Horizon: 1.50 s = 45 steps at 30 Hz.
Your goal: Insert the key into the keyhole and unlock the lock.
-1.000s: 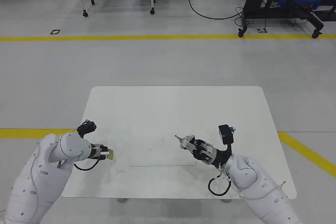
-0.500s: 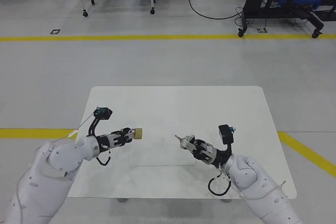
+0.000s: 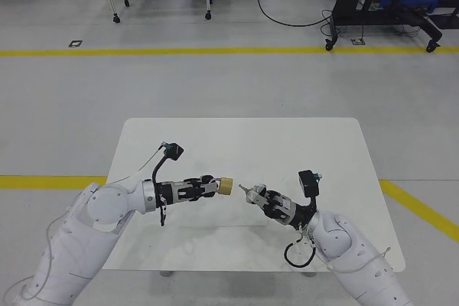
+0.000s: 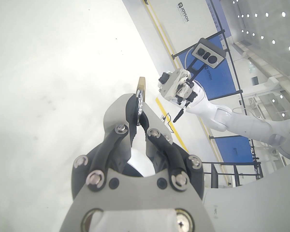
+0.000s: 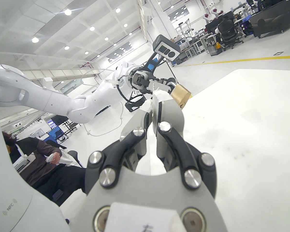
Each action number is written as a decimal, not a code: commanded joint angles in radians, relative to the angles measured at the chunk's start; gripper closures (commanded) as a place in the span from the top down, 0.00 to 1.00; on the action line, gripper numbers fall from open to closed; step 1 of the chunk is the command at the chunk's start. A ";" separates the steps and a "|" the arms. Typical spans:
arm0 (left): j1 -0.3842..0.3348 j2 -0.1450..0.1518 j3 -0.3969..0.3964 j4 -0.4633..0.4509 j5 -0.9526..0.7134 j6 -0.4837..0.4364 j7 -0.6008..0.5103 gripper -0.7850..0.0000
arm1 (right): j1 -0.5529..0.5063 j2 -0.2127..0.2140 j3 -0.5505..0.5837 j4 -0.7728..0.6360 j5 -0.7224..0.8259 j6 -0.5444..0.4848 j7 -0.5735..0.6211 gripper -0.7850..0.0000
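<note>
Pinched between the left gripper (image 3: 213, 186) fingers: brass lock (image 3: 226, 184), jutting past the fingertips. Clamped tight between the right gripper (image 3: 257, 194) fingers: key (image 3: 246, 188), tip poking beyond them, just short of the lock.

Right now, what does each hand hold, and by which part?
The left hand holds the brass padlock by its shackle end, body sticking out. The right hand holds the key by its head, blade pointing at the padlock.

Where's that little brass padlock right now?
In the top view, the padlock is held over the table by the left gripper, just short of the key in the right gripper.
</note>
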 commanded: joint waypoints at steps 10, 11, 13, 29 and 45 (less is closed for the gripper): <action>0.039 -0.001 0.000 -0.049 0.061 -0.066 0.102 0.00 | 0.028 -0.021 -0.018 0.014 0.076 0.117 0.006 0.00; 0.040 -0.001 0.000 -0.054 0.069 -0.072 0.111 0.00 | 0.033 -0.022 -0.020 0.022 0.089 0.126 0.008 0.00; 0.047 -0.002 0.005 -0.071 0.081 -0.089 0.127 0.00 | 0.051 -0.029 -0.026 0.043 0.133 0.141 0.018 0.00; 0.023 -0.012 0.047 -0.071 0.127 -0.081 0.143 0.00 | 0.100 -0.062 -0.049 0.098 0.165 0.199 0.065 0.00; 0.009 -0.019 0.060 -0.045 0.139 -0.031 0.157 0.00 | 0.072 -0.066 -0.027 0.073 0.180 0.140 0.143 0.00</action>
